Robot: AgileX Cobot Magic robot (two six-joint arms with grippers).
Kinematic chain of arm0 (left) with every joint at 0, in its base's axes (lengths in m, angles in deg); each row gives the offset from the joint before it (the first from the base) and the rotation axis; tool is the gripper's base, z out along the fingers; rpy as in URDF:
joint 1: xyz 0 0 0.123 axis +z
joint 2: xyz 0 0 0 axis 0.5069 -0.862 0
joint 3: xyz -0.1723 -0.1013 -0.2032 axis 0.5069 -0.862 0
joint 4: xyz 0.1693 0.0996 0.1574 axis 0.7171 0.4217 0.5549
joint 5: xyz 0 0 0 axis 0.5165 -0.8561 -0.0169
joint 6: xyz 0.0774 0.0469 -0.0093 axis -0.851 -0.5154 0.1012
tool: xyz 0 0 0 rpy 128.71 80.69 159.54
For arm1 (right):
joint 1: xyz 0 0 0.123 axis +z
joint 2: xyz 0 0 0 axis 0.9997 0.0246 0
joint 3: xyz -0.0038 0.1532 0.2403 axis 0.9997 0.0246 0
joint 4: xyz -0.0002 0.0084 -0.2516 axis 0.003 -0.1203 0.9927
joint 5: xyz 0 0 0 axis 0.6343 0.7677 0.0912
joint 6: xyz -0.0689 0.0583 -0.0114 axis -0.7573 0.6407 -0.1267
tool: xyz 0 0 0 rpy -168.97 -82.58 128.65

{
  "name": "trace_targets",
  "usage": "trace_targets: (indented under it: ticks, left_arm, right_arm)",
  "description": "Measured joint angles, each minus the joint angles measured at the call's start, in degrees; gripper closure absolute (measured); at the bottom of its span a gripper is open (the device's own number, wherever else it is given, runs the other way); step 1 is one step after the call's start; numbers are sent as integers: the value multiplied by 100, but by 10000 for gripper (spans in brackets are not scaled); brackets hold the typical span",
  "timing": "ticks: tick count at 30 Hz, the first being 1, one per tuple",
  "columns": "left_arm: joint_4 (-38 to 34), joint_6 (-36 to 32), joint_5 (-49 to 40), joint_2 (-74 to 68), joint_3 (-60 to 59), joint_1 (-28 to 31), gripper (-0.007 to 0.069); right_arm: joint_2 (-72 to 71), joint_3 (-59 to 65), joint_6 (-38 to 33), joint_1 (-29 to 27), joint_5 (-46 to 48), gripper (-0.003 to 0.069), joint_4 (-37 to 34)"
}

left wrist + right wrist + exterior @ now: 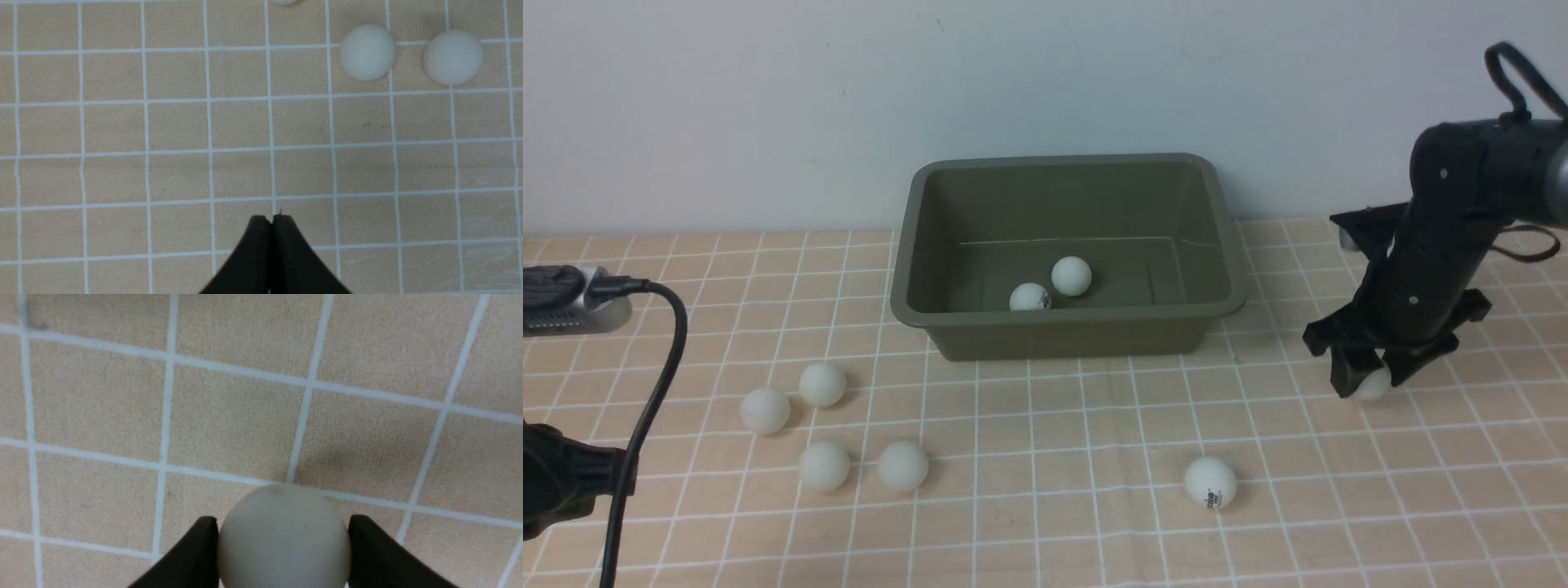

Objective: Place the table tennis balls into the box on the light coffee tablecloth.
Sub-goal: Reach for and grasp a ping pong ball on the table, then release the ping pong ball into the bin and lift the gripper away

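right pincer (284, 522): gripping a table tennis ball (284, 547) on the tablecloth (229, 428) | left pincer (271, 220): closed, empty

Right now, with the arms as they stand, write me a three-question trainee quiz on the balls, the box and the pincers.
1. Count: how many table tennis balls lie inside the box?
2. True or false: the left pincer stands wide open.
3. Choose one: the right pincer has its fingers against A) a ball resting on the tablecloth, B) the rim of the box, C) nothing at all.
Key: 1) two; 2) false, its fingers are pressed together; 3) A.
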Motion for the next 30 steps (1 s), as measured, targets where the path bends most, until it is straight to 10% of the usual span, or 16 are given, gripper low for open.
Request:
trace_targets:
  ticks: [14,30]
  left_arm:
    - [0,0,-5,0,0,0,693]
    - [0,0,-10,0,0,0,693]
  right_arm:
    - [26,-2290,-494,339,644,295,-1796]
    - [825,-2330,-1019,1118,-429,227,-1886]
